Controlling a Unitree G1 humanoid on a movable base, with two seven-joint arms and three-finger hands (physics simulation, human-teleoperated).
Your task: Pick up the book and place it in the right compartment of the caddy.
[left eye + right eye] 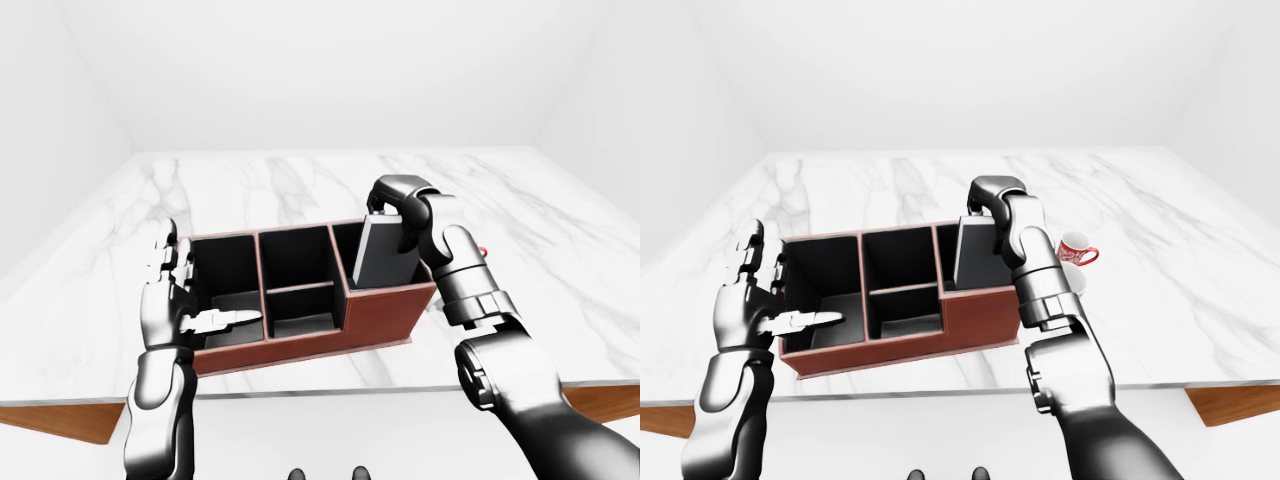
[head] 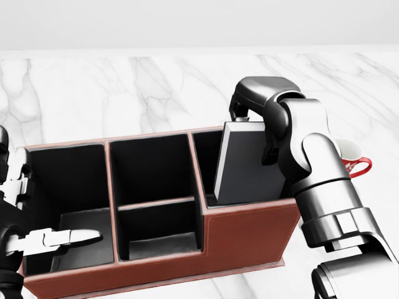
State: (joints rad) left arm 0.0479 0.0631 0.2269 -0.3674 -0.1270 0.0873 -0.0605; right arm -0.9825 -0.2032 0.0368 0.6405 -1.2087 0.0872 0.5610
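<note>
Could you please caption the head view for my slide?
Right robot hand lowers the book into the caddy's right compartment.

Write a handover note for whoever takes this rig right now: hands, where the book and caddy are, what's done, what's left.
Right hand: fingers shut on the top edge of the book.
Left hand: open, at the left end of the caddy, one finger above and in front of the left compartment.
Book: tilted, lower part already inside the right compartment, upper part above the rim.
Done: book picked up and brought into the right compartment.
Left: lower it fully, release, withdraw the hand.
Note: a red-and-white mug stands on the marble table beside the right arm.
</note>
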